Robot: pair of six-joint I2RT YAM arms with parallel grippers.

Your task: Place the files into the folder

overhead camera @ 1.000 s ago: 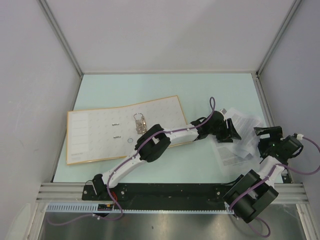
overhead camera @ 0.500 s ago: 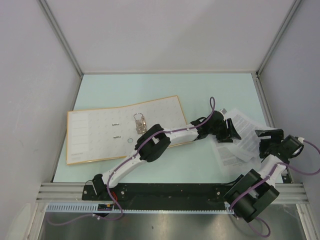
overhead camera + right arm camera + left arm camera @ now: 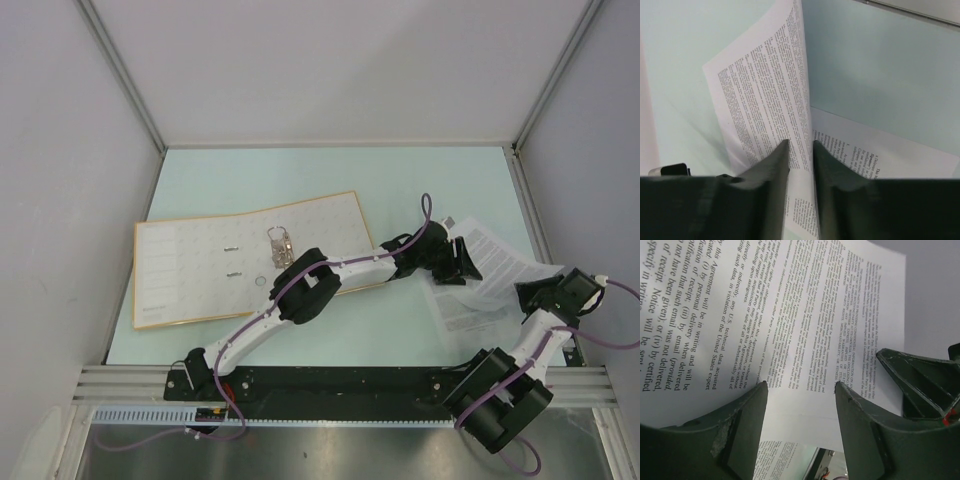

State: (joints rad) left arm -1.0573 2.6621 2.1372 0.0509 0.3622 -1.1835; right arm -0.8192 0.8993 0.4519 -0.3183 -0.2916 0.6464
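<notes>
At 3 o'clock on the table (image 3: pixel 400 180): the files (image 3: pixel 490 262), loose and overlapping. Well apart at 9 o'clock: the folder (image 3: pixel 200 270), spread flat, ring mechanism (image 3: pixel 279 245) upward. Lying across the folder's near right corner: the left arm (image 3: pixel 330 278), stretched toward 2 o'clock. Low over the printed pages: the left gripper (image 3: pixel 800 387), fingers spread, holding nothing. Folded tight by the 4 o'clock edge: the right arm (image 3: pixel 520 350), with the right gripper (image 3: pixel 800 145) clamped on the edge of 1 sheet (image 3: pixel 765 90), curled up off the rest. Against 1 second ago: right gripper drawn toward 5 o'clock, closed from wide open onto the sheet; left arm unmoved.
</notes>
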